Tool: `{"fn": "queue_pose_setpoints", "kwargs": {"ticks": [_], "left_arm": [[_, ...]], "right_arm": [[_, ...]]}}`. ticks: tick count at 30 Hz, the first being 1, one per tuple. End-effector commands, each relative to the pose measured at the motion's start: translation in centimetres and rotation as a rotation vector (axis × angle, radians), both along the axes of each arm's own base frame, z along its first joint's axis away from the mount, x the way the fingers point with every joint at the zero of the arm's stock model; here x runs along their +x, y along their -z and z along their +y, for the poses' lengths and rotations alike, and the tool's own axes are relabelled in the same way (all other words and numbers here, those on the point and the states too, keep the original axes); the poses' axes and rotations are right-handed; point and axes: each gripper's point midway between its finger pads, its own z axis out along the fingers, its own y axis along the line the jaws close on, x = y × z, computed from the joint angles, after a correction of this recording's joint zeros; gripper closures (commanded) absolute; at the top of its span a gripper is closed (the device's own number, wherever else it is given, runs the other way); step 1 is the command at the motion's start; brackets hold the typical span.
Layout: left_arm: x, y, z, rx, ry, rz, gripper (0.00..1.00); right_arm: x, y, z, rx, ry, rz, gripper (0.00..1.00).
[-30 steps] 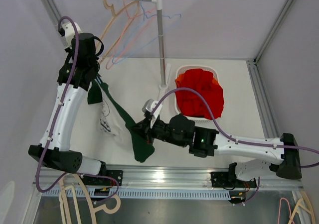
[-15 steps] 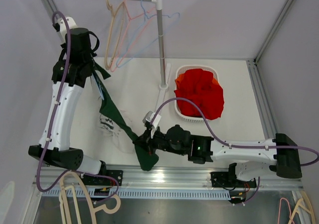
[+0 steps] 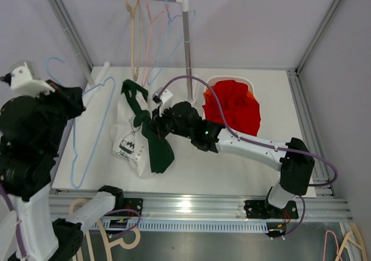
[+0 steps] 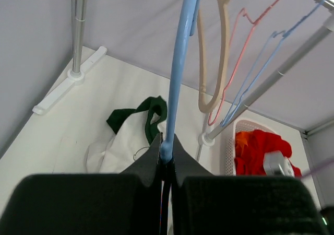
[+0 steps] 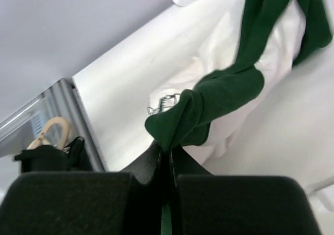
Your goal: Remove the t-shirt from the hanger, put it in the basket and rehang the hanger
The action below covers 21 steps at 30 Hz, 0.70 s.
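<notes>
The left hand [image 4: 166,152] clamps the blue hanger [image 4: 180,62], held farther from the basket [image 4: 230,146] than the t-shirt [image 3: 134,148], apparently freed; the right hand [image 5: 167,150] pinches green fabric, holding the t-shirt up over the tabletop [image 3: 232,162] left of the basket.

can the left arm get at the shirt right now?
Probably not. The left pincer is shut on the blue hanger and sits high above the shirt, so it has no free grip. The right pincer holds the shirt's green fabric.
</notes>
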Motion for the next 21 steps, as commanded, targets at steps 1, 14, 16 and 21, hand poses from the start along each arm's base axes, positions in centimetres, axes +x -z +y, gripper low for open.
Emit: {"fn": "queue_pose_setpoints", "kwargs": {"ticks": [1,14,16,21], "left_arm": [[-2.1,2.2,-1.0,0.045,0.097,0.106,0.99],[1.4,2.7,-1.1,0.045,0.154,0.081,0.99],[2.4,1.9,-0.6,0.022,0.125,0.045,0.99],[4.7,1.7,-0.8,-0.055,0.12,0.016,0.99]], "right_arm": [[1.2,2.5,-0.2,-0.078,0.011,0.088,1.0],[-2.3,-5.5,-13.9,0.028,0.216,-0.011,1.0],[-2.6,-10.6,-16.5,0.112,0.257,-0.09,1.0],[-0.9,-20.5,-21.5,0.185,0.415,-0.302,1.0]]}}
